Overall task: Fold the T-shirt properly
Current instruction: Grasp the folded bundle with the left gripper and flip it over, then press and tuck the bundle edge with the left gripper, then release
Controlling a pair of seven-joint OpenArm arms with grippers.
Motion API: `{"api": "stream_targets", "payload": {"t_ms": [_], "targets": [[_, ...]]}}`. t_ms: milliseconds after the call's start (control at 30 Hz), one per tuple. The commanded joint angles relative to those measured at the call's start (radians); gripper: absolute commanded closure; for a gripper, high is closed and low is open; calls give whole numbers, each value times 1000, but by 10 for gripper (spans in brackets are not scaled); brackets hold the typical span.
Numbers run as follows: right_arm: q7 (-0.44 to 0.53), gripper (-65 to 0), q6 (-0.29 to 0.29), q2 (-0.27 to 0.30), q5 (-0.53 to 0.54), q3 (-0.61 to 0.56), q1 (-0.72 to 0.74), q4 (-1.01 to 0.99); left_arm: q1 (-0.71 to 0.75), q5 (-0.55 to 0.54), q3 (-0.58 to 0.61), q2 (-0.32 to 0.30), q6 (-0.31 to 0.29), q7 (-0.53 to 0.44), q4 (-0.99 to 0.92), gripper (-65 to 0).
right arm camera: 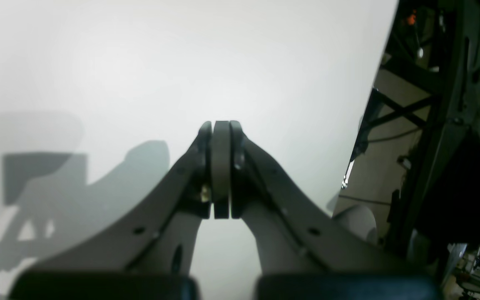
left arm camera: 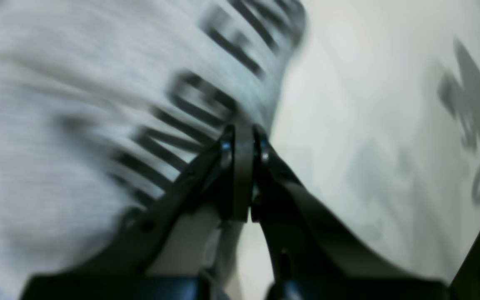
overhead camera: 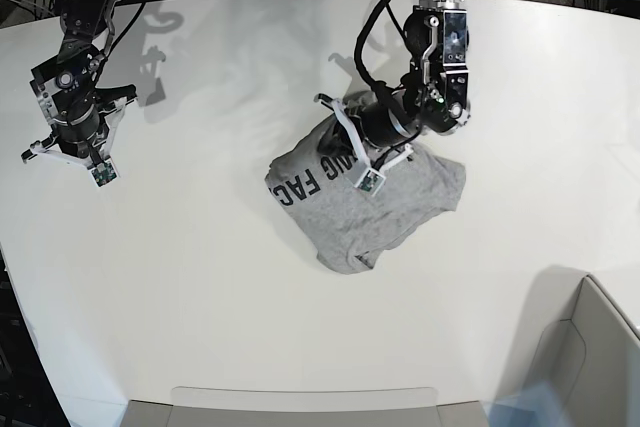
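Near the middle of the white worktop (overhead camera: 200,277) lies the T-shirt (overhead camera: 400,209), crumpled, with black lettering showing along its left edge. Over its upper edge hangs the left claw (left arm camera: 243,135), jaws pressed fully together; whether cloth is pinched between them cannot be told. Well apart, over bare worktop, the right claw (right arm camera: 221,129) is also fully closed, holding nothing.

- The T-shirt (overhead camera: 390,209) is heather grey, a fine light-and-dark fleck, with black block lettering (overhead camera: 318,175) printed along its edge.
- The worktop (overhead camera: 200,277) is plain matt white, marked only by soft grey shadows.
- Left gripper (left arm camera: 243,137): black fingers, dull grey pads.
- Right gripper (right arm camera: 221,129): black fingers, dark grey pads.
- White brackets ring both black arms.
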Motion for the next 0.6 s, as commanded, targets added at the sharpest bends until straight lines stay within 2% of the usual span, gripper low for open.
{"api": "stream_targets", "payload": {"t_ms": [0,167,400,567], "targets": [[12,0,13,12,2,3,1,20,-9,-5,8,-17,-1,-2,-20,0],[12,0,13,11,2,4,-11,20,-4,-5,12,-117,-1,-2,-115,0],[9,0,13,-15,0,1,-13,25,-7,-5,-11,-284,-1,-1,-114,0],[10,0,13,-17,0,-11,-27,25,-9,-5,-90,-342,-1,2,-98,0]]}}
